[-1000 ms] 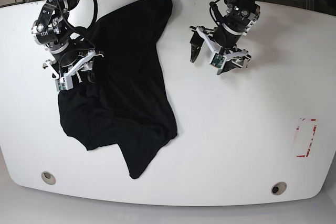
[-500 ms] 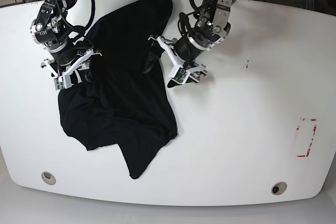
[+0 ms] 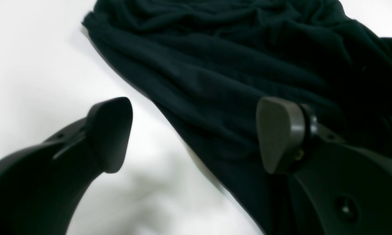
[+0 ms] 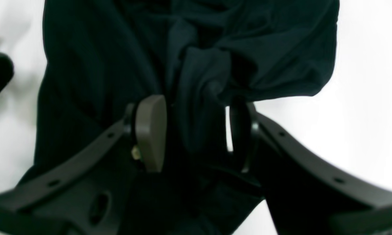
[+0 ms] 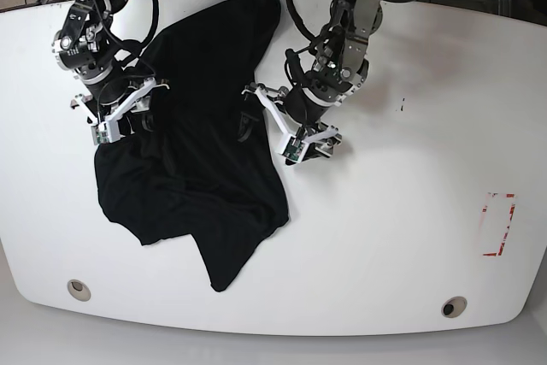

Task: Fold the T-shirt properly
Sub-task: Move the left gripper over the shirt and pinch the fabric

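The broad white tabletop with rounded corners (image 5: 402, 237) carries everything in view. On its left half, in the base view, lies the large plain black soft-fabric T-shirt (image 5: 205, 160), crumpled and uneven, running from the far edge down to a pointed corner near the front. The left gripper (image 5: 272, 130) is at the shirt's right-hand edge with its jaws spread wide and released: in its wrist view one dark finger (image 3: 109, 133) is over bare table and the other over the cloth, the edge of the shirt running between them. The right gripper (image 5: 120, 117) sits at the shirt's upper left side, its jaws partly open around a bunched fold of the black fabric (image 4: 199, 111).
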### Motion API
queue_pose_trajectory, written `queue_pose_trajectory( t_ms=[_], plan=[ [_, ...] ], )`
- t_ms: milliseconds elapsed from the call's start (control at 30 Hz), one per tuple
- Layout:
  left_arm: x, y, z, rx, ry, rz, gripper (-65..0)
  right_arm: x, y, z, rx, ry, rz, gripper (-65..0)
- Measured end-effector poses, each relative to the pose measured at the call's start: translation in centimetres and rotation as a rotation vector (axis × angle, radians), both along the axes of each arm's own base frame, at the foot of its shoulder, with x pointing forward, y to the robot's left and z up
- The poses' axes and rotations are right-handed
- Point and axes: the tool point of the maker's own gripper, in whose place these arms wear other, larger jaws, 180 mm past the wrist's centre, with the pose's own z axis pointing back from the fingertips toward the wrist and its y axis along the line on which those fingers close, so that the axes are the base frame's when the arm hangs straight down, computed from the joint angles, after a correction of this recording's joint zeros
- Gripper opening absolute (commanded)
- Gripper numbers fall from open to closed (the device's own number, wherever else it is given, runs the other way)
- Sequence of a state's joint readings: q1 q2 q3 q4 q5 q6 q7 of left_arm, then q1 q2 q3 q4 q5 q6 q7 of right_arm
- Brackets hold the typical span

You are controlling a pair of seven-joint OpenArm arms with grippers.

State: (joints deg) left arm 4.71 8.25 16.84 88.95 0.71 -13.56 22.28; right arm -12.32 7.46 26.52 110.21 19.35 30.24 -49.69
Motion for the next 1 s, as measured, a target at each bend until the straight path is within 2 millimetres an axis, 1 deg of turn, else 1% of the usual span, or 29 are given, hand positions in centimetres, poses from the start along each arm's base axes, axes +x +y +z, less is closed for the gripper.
queue_pose_trajectory(
  t_ms=[167,267,367,533,733,767,833,967,1000],
  plan=[
    [1.1,-0.2,-0.9,0.034,0.026,-0.010,-9.8,0.1,0.0,0.2,0.000,-0.010,0.007,-36.5],
    [1.8,-0.3,-0.6,0.032,0.012,-0.010,-10.1,0.1,0.1,0.2,0.001,-0.008,0.007,-36.8],
    [2.1,-0.3,-0.8,0.035,0.014,-0.011,-9.7,0.1,0.1,0.2,-0.002,-0.008,0.013,-36.7],
    [1.9,0.2,-2.8,0.052,0.068,-0.002,-9.6,0.2,0.2,0.3,0.000,-0.014,0.016,-36.8],
    [1.8,0.4,-4.4,0.050,0.122,0.003,-9.9,0.2,0.2,0.3,0.000,-0.013,0.016,-36.5],
    [1.9,0.4,-4.8,0.027,0.141,0.011,-9.8,0.2,0.2,0.3,0.001,-0.015,0.016,-36.5],
    [1.9,0.4,-5.3,0.016,0.161,0.015,-10.0,0.2,0.3,0.3,0.001,-0.017,0.018,-36.5],
    [1.8,0.8,-5.5,0.017,0.164,0.021,-10.1,0.1,0.2,0.2,-0.003,-0.012,0.019,-36.3],
    [1.8,1.7,-5.6,0.030,0.156,0.024,-10.3,0.1,0.3,0.1,-0.003,-0.010,0.021,-37.4]
  ],
)
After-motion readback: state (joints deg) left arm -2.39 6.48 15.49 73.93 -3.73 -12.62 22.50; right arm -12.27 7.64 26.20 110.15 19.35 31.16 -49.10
